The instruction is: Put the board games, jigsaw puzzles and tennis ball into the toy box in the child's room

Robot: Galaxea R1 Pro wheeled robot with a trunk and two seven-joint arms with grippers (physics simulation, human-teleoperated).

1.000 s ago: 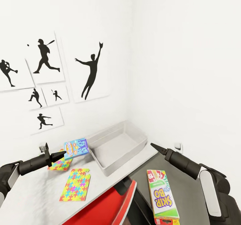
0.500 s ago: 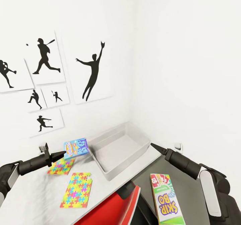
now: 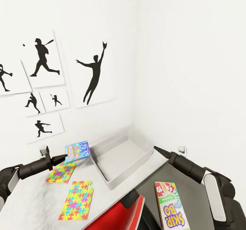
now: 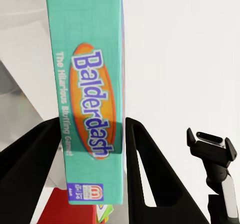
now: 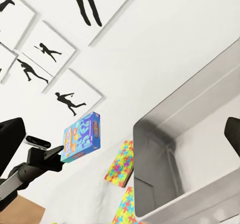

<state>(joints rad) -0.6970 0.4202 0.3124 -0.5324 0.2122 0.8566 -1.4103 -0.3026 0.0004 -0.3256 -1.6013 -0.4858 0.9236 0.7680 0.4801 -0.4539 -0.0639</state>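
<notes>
The left gripper [image 3: 64,158] is squeezing the small blue board game [image 3: 77,151] between its two black fingers [image 4: 30,164]. The game box is hanging in the air, tilted up on its edge, above the table [image 3: 30,199] and just beside the near end of the toy box [image 3: 119,154]. In the left wrist view the word "Balderdash" is showing on the box's green side.

The grey toy box is sitting at the far end of the table, in the corner of the white walls. Its long side is lying along the table's front edge.

Two jigsaw puzzles are lying flat on the table. One [image 3: 61,172] is under the held game, near the back edge. The other [image 3: 76,200] is close to the front edge.

The right gripper [image 3: 158,149] is pointing up past the table's front edge, near the toy box, holding nothing, its fingers spread wide open.

The SKIP-BO board game [image 3: 171,206] is lying lower down, off the table.
</notes>
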